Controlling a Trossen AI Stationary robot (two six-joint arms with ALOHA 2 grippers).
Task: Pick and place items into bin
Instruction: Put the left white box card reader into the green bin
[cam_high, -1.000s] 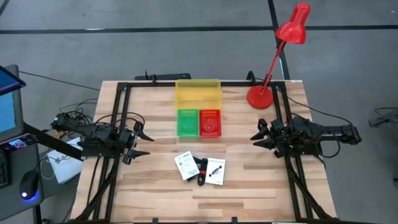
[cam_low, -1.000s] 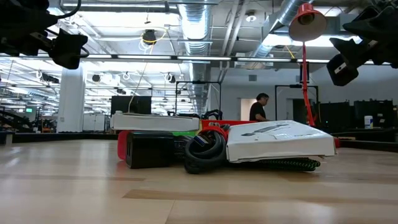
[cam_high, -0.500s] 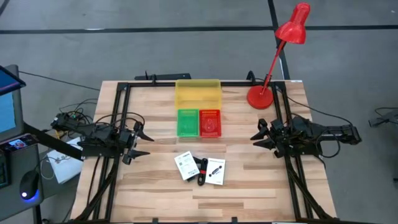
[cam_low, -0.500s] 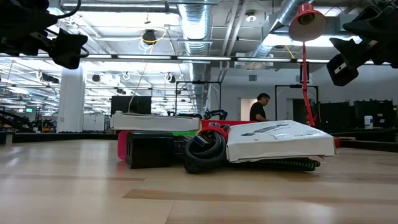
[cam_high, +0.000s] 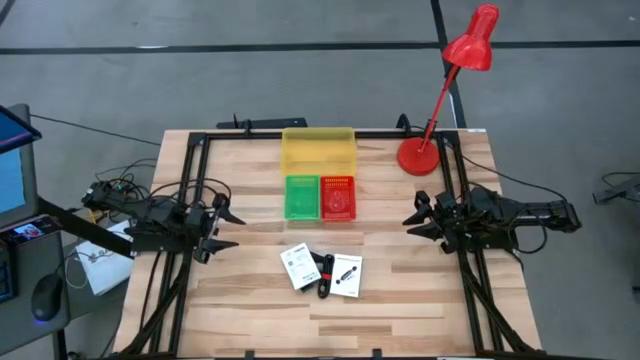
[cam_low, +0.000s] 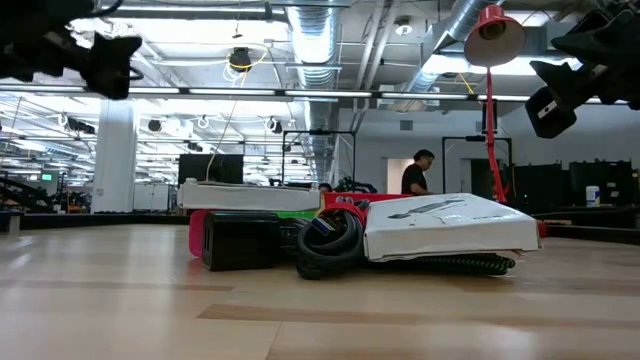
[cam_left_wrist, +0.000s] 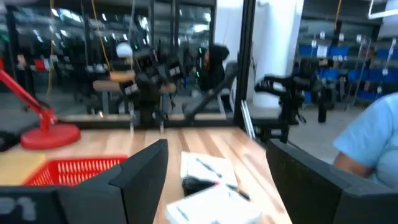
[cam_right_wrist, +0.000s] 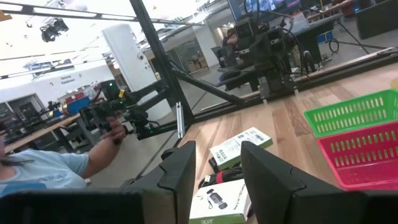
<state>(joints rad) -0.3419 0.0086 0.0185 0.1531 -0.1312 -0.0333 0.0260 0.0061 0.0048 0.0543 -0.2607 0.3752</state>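
Only my left gripper (cam_high: 222, 229) has shifted since a moment ago, a slight change of pose above the worktop's (cam_high: 250, 300) left edge; nothing else has moved. Its fingers are spread wide and empty. My right gripper (cam_high: 418, 219) hangs over the right edge, fingers partly apart, pinching nothing.

The items (cam_high: 321, 270) lie bunched together near the front edge, about midway along it: two white printed packets (cam_high: 298, 267) with a black tool (cam_high: 326, 276) and coiled cable between them. They are well apart from both grippers. The bins sit toward the back edge: a yellow bin (cam_high: 318, 152), with a green basket (cam_high: 301, 197) and a red basket (cam_high: 337, 197) side by side in front of it. All look empty.

I judge the task has not begun; the step in hand is the first reach. Next I should bring one gripper down over a packet's edge, since flat packets give little to pinch.
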